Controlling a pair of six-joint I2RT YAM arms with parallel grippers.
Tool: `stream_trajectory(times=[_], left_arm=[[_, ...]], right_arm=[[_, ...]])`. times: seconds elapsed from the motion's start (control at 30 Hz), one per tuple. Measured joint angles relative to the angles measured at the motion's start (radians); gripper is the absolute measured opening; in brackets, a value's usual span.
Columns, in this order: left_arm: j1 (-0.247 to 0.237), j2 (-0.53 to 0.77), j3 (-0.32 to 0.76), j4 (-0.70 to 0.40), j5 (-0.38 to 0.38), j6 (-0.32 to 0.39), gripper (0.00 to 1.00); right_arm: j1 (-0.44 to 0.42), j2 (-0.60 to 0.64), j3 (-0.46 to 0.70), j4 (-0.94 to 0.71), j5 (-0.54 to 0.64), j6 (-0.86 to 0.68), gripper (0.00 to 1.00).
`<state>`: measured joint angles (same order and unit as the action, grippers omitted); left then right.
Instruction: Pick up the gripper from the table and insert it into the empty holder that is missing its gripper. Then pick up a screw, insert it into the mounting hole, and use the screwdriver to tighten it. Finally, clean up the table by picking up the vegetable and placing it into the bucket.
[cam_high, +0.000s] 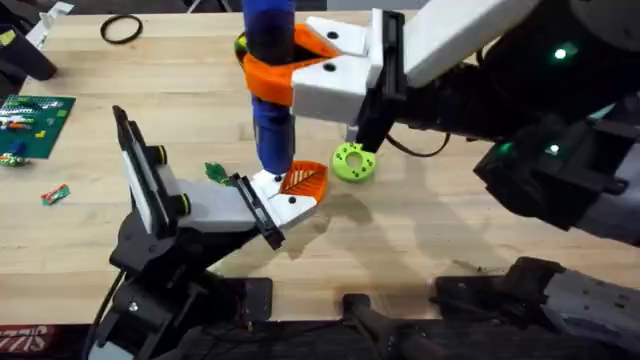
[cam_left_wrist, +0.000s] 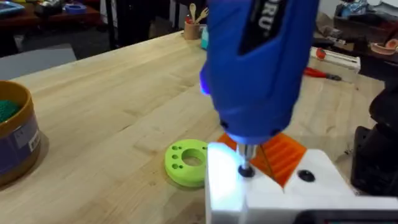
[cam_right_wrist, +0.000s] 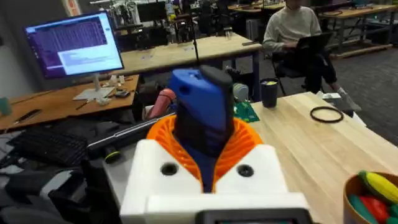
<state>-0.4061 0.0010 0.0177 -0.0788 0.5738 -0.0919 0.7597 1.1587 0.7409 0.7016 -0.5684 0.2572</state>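
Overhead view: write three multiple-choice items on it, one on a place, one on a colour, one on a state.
1. The screwdriver tip rests on:
A. the bare table
B. the gripper, on its white block
C. the disc

2. The disc is:
A. red
B. black
C. lime green

3. The screwdriver is:
A. lying flat
B. held upright by the right gripper
C. standing free

Answers:
1 B, the tip meets the white block beside the orange ribs.
2 C, it shows lime green on the wood.
3 B, orange fingers clamp its blue body, tip down.
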Motion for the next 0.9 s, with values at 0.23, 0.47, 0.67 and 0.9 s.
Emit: stream_trajectory(times=[0.23,0.47,0.67,0.9], left_arm=[[0.0,0.0,0.001,0.0,-0.001,0.004,0.015],[0.0,0.0,0.001,-0.001,-0.002,0.004,0.015],[0.0,0.0,0.001,-0.001,-0.002,0.004,0.015],[0.0,0.0,0.001,-0.001,-0.002,0.004,0.015]], right_arm=[[0.001,0.002,-0.022,0.167,-0.015,0.012,0.044],[0.0,-0.037,-0.02,0.268,-0.01,0.017,0.044],[-0.029,-0.037,-0.02,0.197,-0.008,0.024,0.044],[-0.161,-0.03,-0.019,-0.034,0.068,0.023,0.044]])
